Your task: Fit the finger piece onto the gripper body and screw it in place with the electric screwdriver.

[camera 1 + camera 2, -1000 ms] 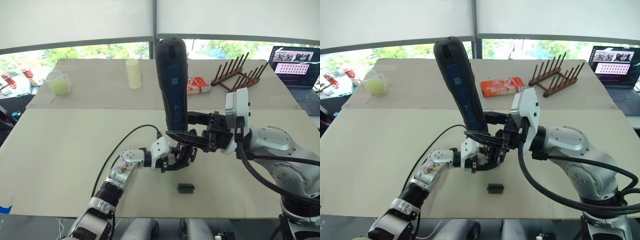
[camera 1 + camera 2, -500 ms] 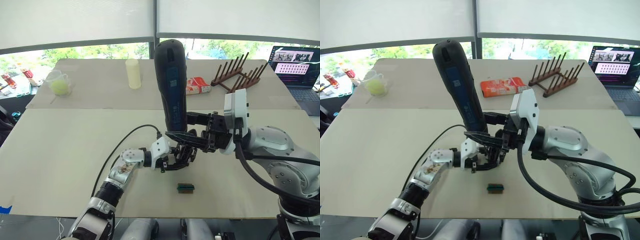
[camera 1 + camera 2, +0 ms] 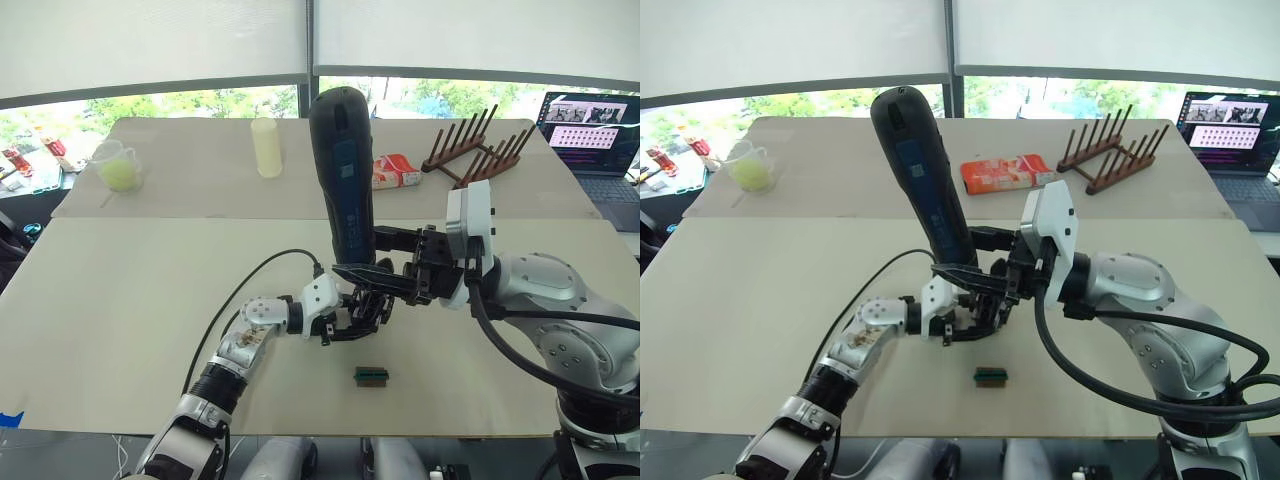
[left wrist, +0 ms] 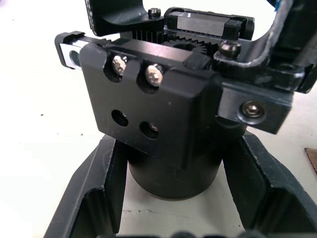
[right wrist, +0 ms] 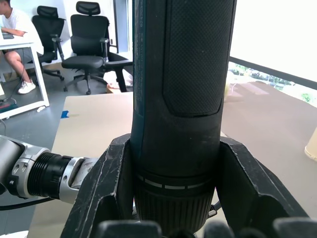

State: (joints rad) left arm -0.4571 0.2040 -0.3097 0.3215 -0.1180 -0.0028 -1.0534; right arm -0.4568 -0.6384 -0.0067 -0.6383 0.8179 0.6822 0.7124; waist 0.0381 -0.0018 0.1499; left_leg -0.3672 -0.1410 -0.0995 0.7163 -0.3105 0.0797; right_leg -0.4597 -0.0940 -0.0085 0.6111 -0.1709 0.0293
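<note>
My left gripper (image 3: 357,314) is shut on the gripper body (image 4: 158,109), a black block with screws on a round base, which stands on the table (image 3: 130,290). Its fingers (image 4: 91,198) clasp the base from both sides. My right gripper (image 3: 378,264) is shut on the electric screwdriver (image 3: 342,170), a thick black stick with a bluish panel. The screwdriver stands nearly upright with its lower end right over the gripper body. In the right wrist view the fingers (image 5: 106,183) hug the screwdriver (image 5: 183,74). The finger piece is hidden among the body's black parts.
A small green-and-brown block (image 3: 371,375) lies just in front of the grippers. On the far table stand a cup (image 3: 119,167), a cream cylinder (image 3: 266,147), a red packet (image 3: 397,170), a wooden rack (image 3: 478,143) and a laptop (image 3: 590,130). A seated person (image 5: 12,29) and office chairs show behind.
The screwdriver has sunk slightly in my right gripper's hold, its top a little lower. The left gripper and the gripper body have stayed put.
</note>
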